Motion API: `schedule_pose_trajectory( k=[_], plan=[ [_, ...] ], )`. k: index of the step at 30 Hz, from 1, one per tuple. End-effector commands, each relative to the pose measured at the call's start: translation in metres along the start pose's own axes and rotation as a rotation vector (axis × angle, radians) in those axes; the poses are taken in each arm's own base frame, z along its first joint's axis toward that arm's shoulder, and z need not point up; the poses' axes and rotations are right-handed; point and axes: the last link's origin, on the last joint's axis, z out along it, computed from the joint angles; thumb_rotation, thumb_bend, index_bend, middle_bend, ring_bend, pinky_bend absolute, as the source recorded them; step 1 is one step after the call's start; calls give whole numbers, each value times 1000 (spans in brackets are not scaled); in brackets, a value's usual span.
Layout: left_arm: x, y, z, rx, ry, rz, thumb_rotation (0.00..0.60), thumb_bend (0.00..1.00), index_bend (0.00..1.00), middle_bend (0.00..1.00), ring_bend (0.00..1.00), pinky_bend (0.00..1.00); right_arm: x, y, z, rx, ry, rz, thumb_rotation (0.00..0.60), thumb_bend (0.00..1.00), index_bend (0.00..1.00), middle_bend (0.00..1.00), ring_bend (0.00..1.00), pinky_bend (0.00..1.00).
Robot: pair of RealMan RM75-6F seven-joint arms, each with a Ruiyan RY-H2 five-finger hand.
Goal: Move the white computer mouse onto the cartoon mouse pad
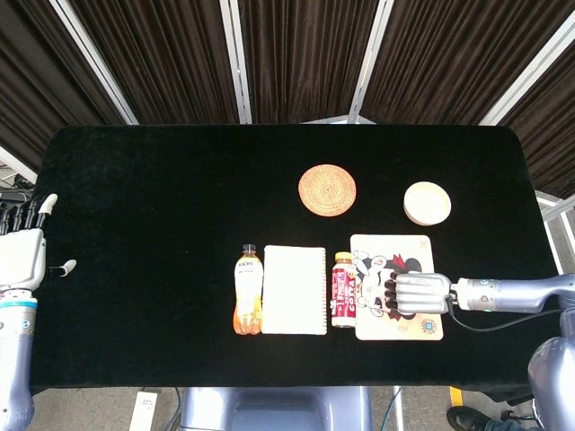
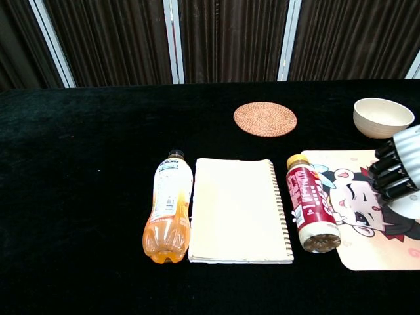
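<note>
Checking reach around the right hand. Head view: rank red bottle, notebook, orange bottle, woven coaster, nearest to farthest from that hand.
Measured from the right hand, over the mouse pad:
1. Red bottle, just to its left, beside the pad.
2. Notebook, next along to the left.
3. Woven coaster, up toward the table's far side.
4. Orange bottle, leftmost of the row.

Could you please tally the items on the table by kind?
Bottles: 2, orange drink and red drink
Notebook: 1
Mouse pad: 1
Woven coaster: 1
Bowl: 1
Computer mouse: 1
Total: 7
</note>
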Motion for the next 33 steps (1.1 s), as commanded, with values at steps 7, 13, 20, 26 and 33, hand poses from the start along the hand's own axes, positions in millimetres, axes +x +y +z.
schedule_pose_trajectory(
  k=[7,13,20,26,33],
  plan=[
    [1,-4,0,9,-2,-4,600,48,0,0,0,0,7,2,22,36,40,-46,600,412,451,406,259,396],
    [1,-6,1,13,-6,-9,600,48,0,0,0,0,10,11,32,16,39,-124,600,2,140,56,0,88],
    [2,-10,3,20,-10,-18,600,47,0,0,0,0,14,14,32,-7,39,-149,600,0,112,25,0,40],
    [4,-11,2,18,-11,-27,600,49,0,0,0,0,23,14,27,-19,63,-166,600,0,113,25,0,53],
    [10,-10,-2,-1,-3,-55,600,49,0,0,0,0,49,18,-10,-197,168,-127,600,0,113,25,0,53]
  ],
)
